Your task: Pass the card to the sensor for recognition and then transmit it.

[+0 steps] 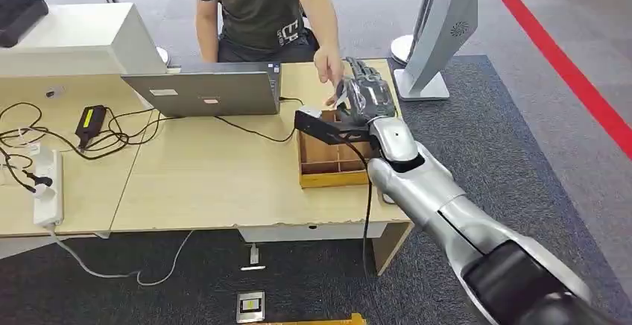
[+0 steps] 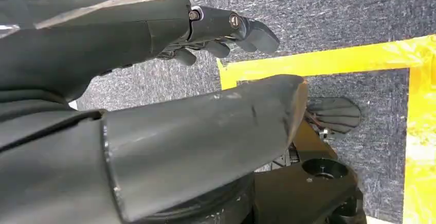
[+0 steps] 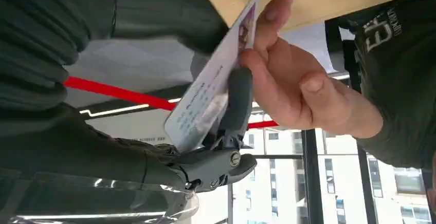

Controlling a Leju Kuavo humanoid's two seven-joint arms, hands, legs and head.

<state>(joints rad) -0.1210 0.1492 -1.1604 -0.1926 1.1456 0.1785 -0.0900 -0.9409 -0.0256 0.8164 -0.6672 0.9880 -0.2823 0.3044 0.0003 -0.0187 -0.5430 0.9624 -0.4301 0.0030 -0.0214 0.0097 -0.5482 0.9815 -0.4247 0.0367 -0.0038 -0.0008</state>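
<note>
- Head view: your right hand (image 1: 365, 95) is raised over the far right part of the wooden table (image 1: 209, 183), just beyond the compartmented wooden box (image 1: 328, 162); its fingers are extended, and the small white card shows at its thumb; a person's hand (image 1: 326, 64) reaches down from the far side of the table and meets your right hand; the person sits behind the table, next to the open laptop (image 1: 205, 90); a black adapter with tangled cables (image 1: 89, 122) and a white power strip (image 1: 46, 187) lie on the table's left part, well apart from the box.
- Left wrist view: your left hand (image 2: 169, 90) hangs over grey carpet beside yellow floor tape (image 2: 329, 59); its fingers (image 2: 241, 29) are spread apart from the thumb and hold nothing.
- Right wrist view: the card (image 3: 211, 90), white with small print and a coloured patch near one corner, rests against a dark finger (image 3: 236, 106) of your open right hand (image 3: 154, 131); the person's hand (image 3: 293, 85) touches the card's free end, fingertips on its edge; you cannot tell whether the person grips it firmly.
</note>
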